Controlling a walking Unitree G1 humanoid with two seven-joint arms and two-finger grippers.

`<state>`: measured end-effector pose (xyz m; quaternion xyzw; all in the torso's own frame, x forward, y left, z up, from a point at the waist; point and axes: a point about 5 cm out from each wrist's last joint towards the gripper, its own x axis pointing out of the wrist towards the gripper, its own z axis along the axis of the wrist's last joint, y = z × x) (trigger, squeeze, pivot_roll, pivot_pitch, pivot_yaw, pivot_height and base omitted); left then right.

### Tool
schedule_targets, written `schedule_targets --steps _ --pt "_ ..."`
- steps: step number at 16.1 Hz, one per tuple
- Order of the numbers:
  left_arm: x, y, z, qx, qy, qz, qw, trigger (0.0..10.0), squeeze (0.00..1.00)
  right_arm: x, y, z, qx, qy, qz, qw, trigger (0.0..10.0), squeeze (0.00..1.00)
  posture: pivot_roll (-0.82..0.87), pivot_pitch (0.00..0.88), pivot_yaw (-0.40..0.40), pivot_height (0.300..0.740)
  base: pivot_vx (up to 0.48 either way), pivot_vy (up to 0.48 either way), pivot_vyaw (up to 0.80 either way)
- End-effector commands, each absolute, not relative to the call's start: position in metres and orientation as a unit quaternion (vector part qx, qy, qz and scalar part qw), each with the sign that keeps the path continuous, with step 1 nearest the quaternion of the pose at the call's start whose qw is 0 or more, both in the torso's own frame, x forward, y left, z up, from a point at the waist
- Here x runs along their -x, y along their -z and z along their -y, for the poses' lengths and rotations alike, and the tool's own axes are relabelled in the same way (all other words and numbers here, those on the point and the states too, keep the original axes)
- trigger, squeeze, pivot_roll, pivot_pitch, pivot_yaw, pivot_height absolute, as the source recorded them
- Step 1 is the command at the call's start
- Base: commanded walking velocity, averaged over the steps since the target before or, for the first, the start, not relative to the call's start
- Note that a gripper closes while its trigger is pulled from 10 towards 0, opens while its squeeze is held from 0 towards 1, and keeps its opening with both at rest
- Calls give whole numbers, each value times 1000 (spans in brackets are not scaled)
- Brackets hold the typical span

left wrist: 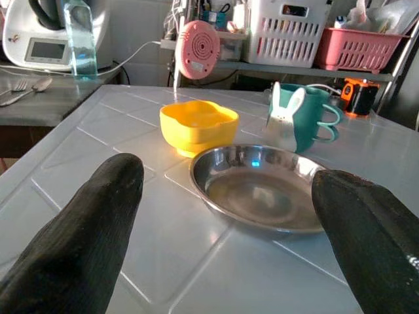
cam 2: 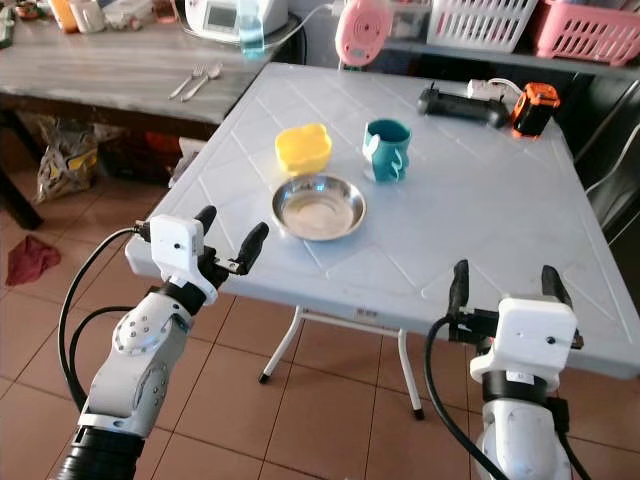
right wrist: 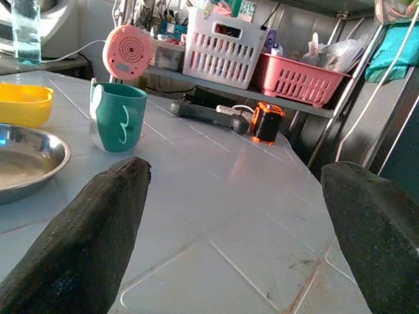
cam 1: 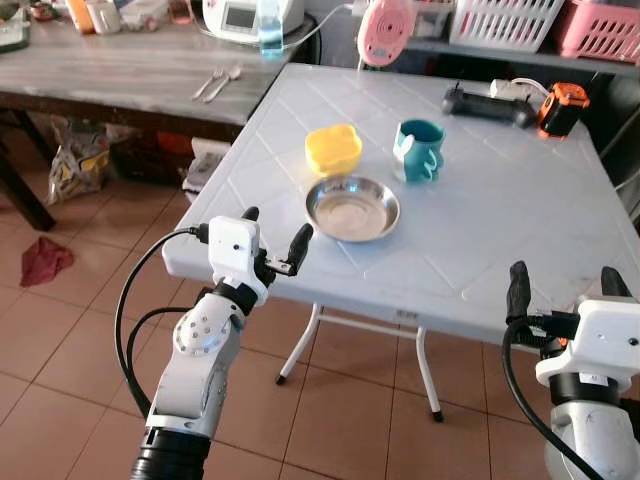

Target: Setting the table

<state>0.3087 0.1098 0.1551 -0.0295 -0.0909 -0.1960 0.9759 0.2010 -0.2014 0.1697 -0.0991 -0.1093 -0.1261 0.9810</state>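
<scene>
The steel plate [cam 1: 352, 208] lies flat near the white worktop's [cam 1: 500, 240] front edge, the yellow bowl [cam 1: 333, 149] and teal mug [cam 1: 418, 150] just behind it, the mug's handle pointing toward the right edge. A fork and spoon [cam 1: 216, 82] lie on the grey worktop [cam 1: 120, 75] beyond, long axes running toward its far edge, probably yet to be fetched. The left gripper [cam 1: 275, 240] and right gripper [cam 1: 562, 288] hover at the front edge, jaws spread and empty.
</scene>
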Motion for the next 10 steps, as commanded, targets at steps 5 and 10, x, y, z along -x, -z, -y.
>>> schedule_targets --steps 5,10 --pt "-307 -157 -107 27 211 91 973 10000 0 -200 -169 199 105 118 106 982 10000 0 -17 127 -10 714 443 0 0" --pt "-308 -156 -106 23 219 90 971 10000 0 -200 -167 198 105 118 104 982 10000 0 -15 126 -3 714 465 0 0"
